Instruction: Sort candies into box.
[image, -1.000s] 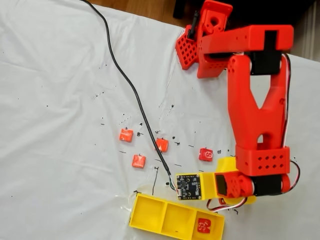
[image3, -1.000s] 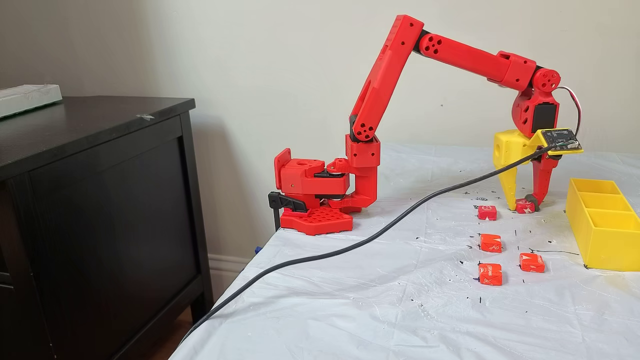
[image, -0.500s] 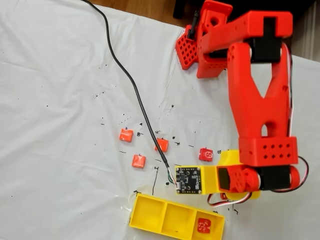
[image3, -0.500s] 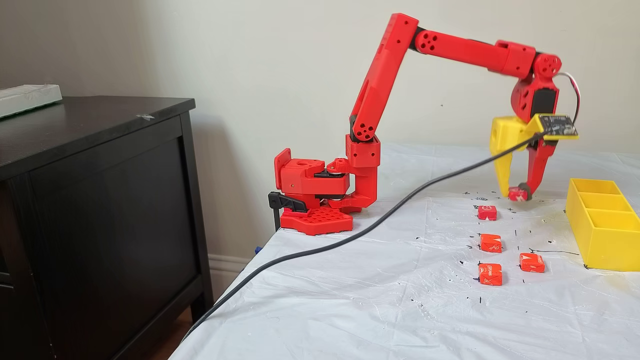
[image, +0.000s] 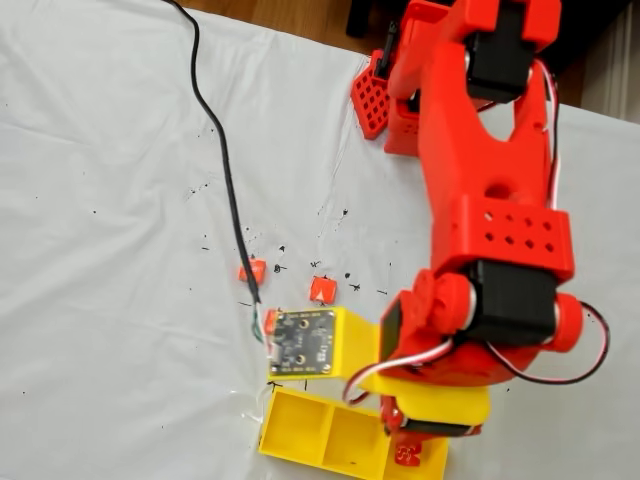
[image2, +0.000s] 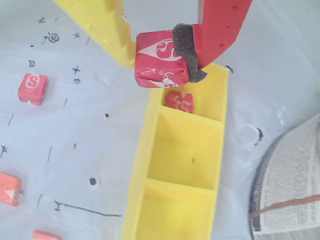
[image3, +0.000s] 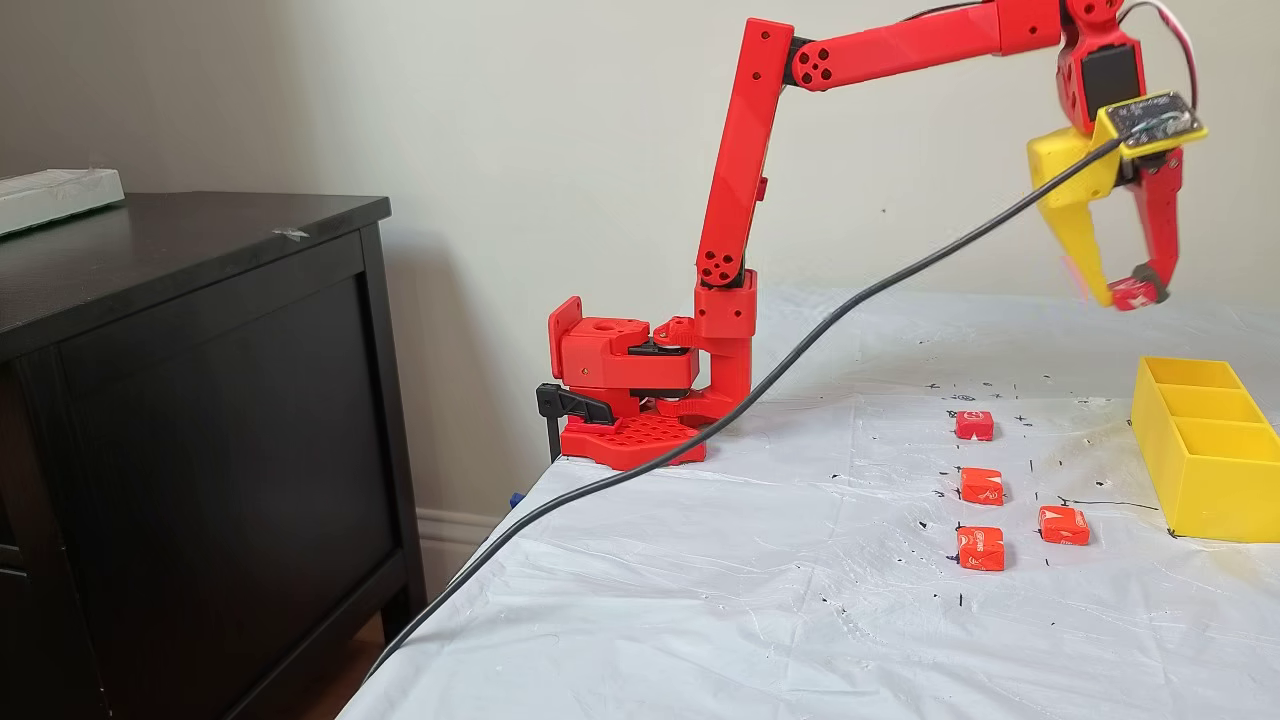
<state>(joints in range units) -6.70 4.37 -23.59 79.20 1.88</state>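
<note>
My gripper (image3: 1127, 291) hangs high above the table, shut on a red candy (image3: 1133, 295). In the wrist view the candy (image2: 160, 62) sits clamped between the yellow finger (image2: 107, 25) and the red finger's black pad (image2: 186, 50). It hovers over the far end of the yellow box (image2: 145, 150), where another candy (image2: 179, 101) lies in the end compartment. The other two compartments hold nothing. Several candies lie on the white sheet beside the box (image3: 1200, 470), among them three (image3: 974, 425), (image3: 981, 486), (image3: 1063, 525). From above, the arm covers part of the box (image: 300, 425).
A black cable (image3: 700, 440) runs from the gripper's circuit board (image: 300, 340) across the sheet and off the table edge. The red arm base (image3: 625, 400) is clamped at the table's edge. A dark cabinet (image3: 190, 400) stands left of the table.
The gripper closed on a candy lying on the sheet, then lifted it high and carried it toward the box. The cable swung along with it.
</note>
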